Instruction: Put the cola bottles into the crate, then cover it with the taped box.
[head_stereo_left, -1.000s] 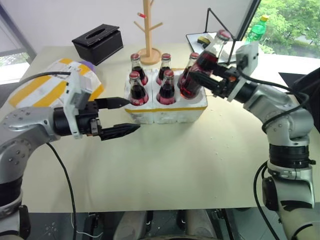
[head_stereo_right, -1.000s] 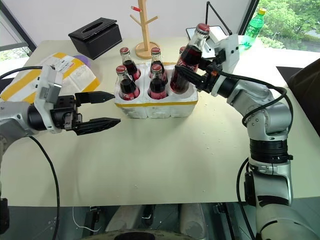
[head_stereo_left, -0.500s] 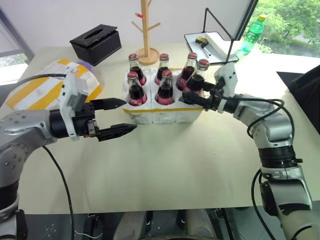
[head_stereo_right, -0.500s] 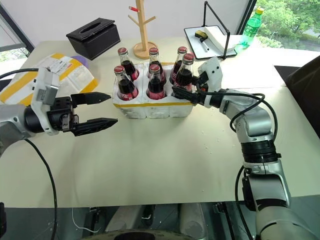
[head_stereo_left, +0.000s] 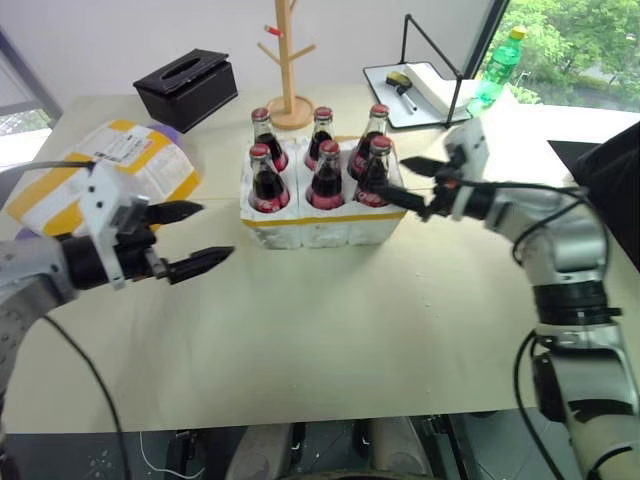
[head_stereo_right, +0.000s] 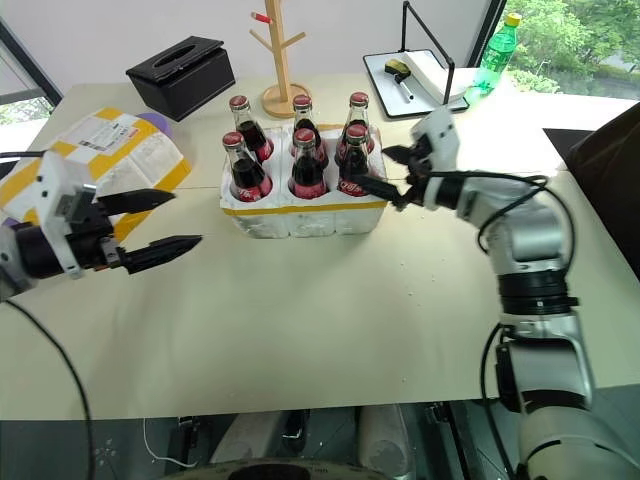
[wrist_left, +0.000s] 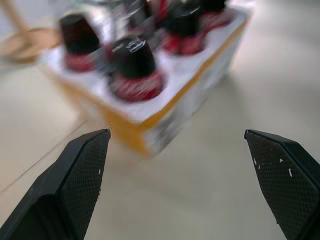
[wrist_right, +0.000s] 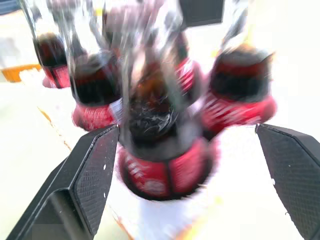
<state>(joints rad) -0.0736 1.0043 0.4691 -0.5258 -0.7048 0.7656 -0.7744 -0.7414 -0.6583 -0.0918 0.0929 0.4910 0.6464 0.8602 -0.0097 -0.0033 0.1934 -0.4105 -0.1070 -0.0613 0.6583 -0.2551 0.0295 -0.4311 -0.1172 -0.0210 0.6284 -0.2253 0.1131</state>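
All six small red-capped glass cola bottles (head_stereo_right: 305, 160) stand in the white foam crate (head_stereo_right: 300, 212); right hand (head_stereo_right: 388, 172) spread, just beside it, empty. Covering step falls due: left hand (head_stereo_right: 152, 221) (spread, empty) must take the yellow-striped taped box (head_stereo_right: 110, 152) just behind it.

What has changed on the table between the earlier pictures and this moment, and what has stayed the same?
The right gripper lowered the sixth cola bottle into the crate's front right well, then opened and let it go; the bottle now stands upright with the other five. The left gripper, open throughout, drew back towards the taped box. The crate, the other bottles and the taped box stayed where they were.
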